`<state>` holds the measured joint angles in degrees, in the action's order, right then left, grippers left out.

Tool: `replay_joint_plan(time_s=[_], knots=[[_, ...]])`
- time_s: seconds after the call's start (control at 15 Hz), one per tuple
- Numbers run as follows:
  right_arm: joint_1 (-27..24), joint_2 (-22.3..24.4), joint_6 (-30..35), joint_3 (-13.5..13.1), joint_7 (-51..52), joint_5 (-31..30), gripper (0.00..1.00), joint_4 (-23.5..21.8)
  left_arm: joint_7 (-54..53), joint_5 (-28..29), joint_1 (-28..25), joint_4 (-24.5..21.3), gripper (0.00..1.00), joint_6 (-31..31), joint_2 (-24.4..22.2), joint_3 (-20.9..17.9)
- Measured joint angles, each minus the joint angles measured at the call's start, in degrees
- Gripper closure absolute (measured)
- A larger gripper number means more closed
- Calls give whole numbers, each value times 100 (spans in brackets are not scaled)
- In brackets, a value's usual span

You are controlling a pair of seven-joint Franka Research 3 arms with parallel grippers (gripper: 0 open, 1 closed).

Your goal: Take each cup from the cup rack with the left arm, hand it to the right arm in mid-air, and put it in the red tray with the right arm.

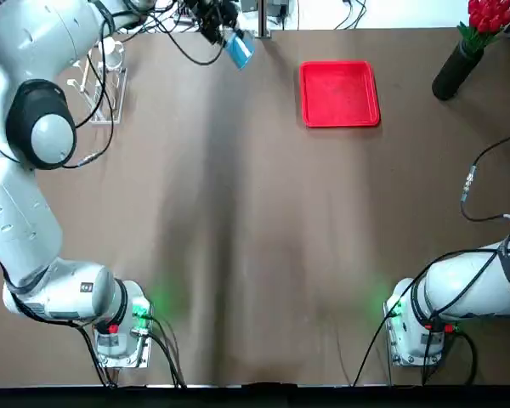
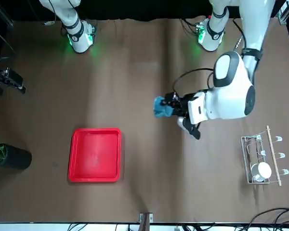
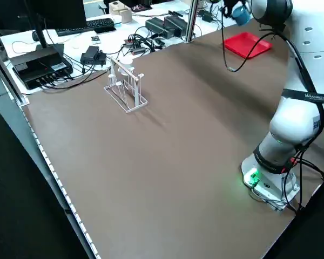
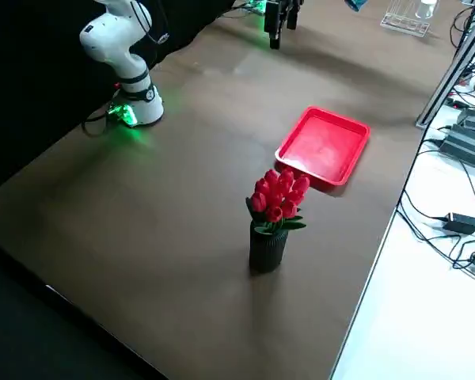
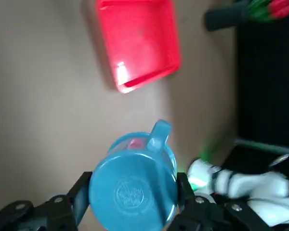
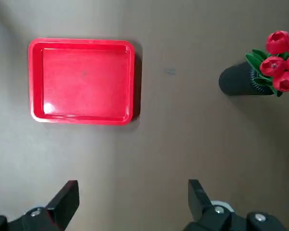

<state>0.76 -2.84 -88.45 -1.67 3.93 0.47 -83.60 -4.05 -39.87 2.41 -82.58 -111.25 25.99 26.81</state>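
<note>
My left gripper is shut on the blue cup, holding it in the air near the table's far edge, between the cup rack and the red tray. The left wrist view shows the blue cup bottom-on with its handle pointing away, clamped between both fingers. A white cup still sits on the cup rack. My right gripper is open and high above the table, with the red tray far below it. It also shows at the front view's left edge.
A black vase of red flowers stands at the far right, to the right of the tray. Cables, boxes and a keyboard lie on the white surface beyond the table's far edge.
</note>
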Motion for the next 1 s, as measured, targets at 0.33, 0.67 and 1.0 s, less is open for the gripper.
replay_joint_plan(time_s=[0.33, 0.67, 1.0], knots=[[6, -4, 0, 26, -1, 13, 0, -5, 18, -1264, 263, 33, 26, -1244, 3, 310], [143, -20, -4, 64, -1, 247, 0, -6, 33, -1903, 852, 249, 26, -2577, 5, 329], [178, -33, -5, 65, -1, 758, 0, -7, 72, -2116, 1151, 292, 26, -3395, 33, 329]])
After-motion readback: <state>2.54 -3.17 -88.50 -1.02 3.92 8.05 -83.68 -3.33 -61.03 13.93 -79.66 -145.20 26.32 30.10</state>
